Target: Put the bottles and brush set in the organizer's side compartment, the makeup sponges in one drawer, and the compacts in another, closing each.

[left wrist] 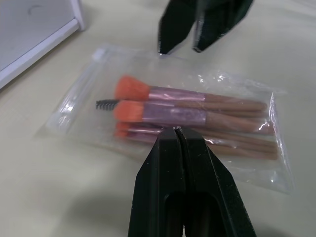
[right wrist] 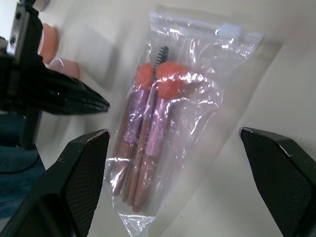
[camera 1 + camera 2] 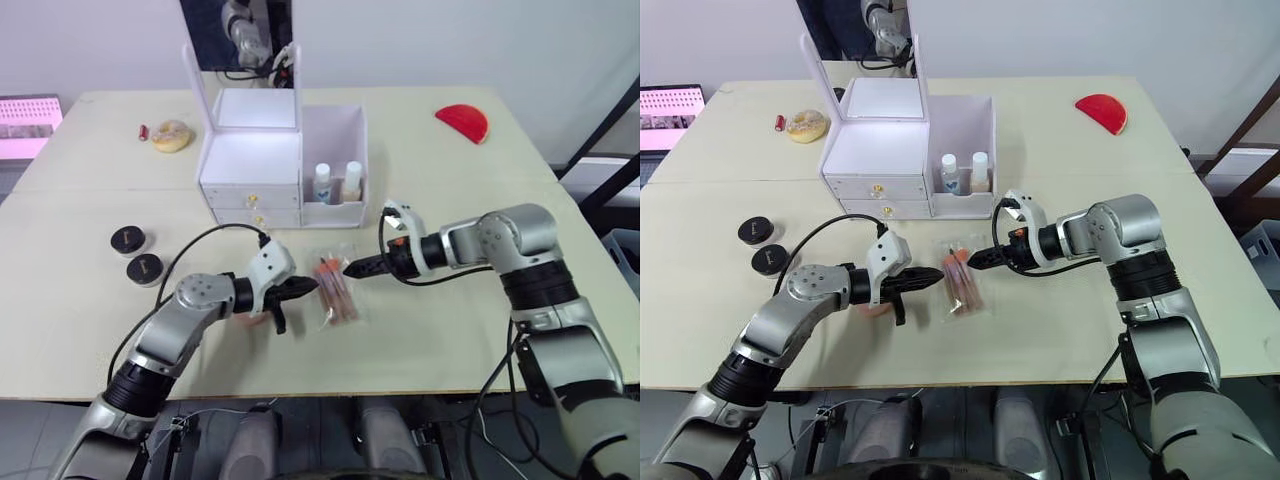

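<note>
Left gripper [image 1: 178, 129] pinched shut at frame centre, beside clear plastic brush bag [image 1: 168, 116]; right gripper [image 2: 173, 148] spread wide, empty. Two round black compacts [image 3: 130, 240] at left; two bottles [image 3: 337, 180] in white organizer [image 3: 250, 160].

Beige table [image 3: 450, 200], white organizer [image 3: 250, 160], bagged brush set [image 3: 335, 288], two black compacts [image 3: 137, 253], red half-disc [image 3: 463, 122], sponges [image 2: 52, 52]

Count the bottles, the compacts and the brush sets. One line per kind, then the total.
Bottles: 2
Compacts: 2
Brush set: 1
Total: 5
</note>
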`<state>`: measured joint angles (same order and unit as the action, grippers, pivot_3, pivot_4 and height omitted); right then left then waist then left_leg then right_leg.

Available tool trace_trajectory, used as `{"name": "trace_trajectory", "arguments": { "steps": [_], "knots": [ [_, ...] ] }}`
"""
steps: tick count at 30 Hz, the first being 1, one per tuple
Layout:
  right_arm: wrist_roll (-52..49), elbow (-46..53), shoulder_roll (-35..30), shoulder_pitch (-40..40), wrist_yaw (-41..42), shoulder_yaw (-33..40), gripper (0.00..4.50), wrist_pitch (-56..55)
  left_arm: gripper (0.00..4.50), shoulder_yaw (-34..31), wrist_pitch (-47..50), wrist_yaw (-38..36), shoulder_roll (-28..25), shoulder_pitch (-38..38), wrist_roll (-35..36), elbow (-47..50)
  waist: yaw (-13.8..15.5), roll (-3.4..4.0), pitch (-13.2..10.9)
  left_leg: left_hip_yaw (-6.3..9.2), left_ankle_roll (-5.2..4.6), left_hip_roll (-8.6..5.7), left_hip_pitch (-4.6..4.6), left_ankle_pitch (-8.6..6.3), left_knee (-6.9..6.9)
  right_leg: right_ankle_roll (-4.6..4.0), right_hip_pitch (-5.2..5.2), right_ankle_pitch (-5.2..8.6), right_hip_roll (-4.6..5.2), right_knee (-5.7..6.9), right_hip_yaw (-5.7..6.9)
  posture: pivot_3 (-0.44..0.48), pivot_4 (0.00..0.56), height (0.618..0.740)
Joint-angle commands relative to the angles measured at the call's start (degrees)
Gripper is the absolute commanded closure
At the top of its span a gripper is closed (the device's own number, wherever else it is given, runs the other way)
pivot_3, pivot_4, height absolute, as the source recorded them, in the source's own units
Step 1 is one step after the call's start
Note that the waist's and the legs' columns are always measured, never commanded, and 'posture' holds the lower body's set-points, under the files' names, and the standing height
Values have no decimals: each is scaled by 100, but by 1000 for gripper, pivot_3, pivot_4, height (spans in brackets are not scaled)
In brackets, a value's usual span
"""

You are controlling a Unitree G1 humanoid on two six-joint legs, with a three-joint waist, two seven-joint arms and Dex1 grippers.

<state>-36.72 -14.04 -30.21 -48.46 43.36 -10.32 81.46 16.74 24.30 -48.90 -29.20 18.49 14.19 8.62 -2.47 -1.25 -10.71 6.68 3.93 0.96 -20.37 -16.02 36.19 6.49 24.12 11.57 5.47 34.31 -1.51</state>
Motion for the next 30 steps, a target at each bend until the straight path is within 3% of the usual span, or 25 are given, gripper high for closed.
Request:
{"name": "trace_trajectory", "arguments": {
  "steps": [1,10,13,20,21,30],
  "knots": [
    [-46,2,328,-23,31,-91,0,155,4472,20,-132,-36,77,132,-93,11,-15,1,1,0,0,0,1,0,0,0,0,0,0,2,0,0,150,739],
    [157,-217,697,-19,61,-191,0,59,4472,108,-193,-72,174,222,-330,-199,-14,4,5,6,0,2,2,0,0,14,0,-8,-6,5,0,0,150,739],
    [255,-405,716,-70,117,-187,870,-56,4500,92,-205,-116,144,168,-352,-182,-15,5,5,6,0,2,5,0,-1,13,0,-8,-7,8,0,0,150,739],
    [319,-425,708,-75,281,-240,4271,-100,4500,34,-200,-165,107,118,-379,-167,-8,6,5,7,0,2,-2,0,-2,17,2,-8,-7,3,0,0,150,739],
    [335,-432,704,-73,297,-247,4458,-112,4500,30,-200,-166,108,121,-382,-170,-7,5,5,8,0,2,-2,0,-2,17,2,-8,-6,2,0,0,150,739],
    [376,-544,631,-185,363,-47,4458,-143,4500,-94,-135,-191,86,64,-266,-38,-8,6,5,8,0,2,-2,0,-2,17,2,-8,-7,3,0,0,150,739]
  ]
}}
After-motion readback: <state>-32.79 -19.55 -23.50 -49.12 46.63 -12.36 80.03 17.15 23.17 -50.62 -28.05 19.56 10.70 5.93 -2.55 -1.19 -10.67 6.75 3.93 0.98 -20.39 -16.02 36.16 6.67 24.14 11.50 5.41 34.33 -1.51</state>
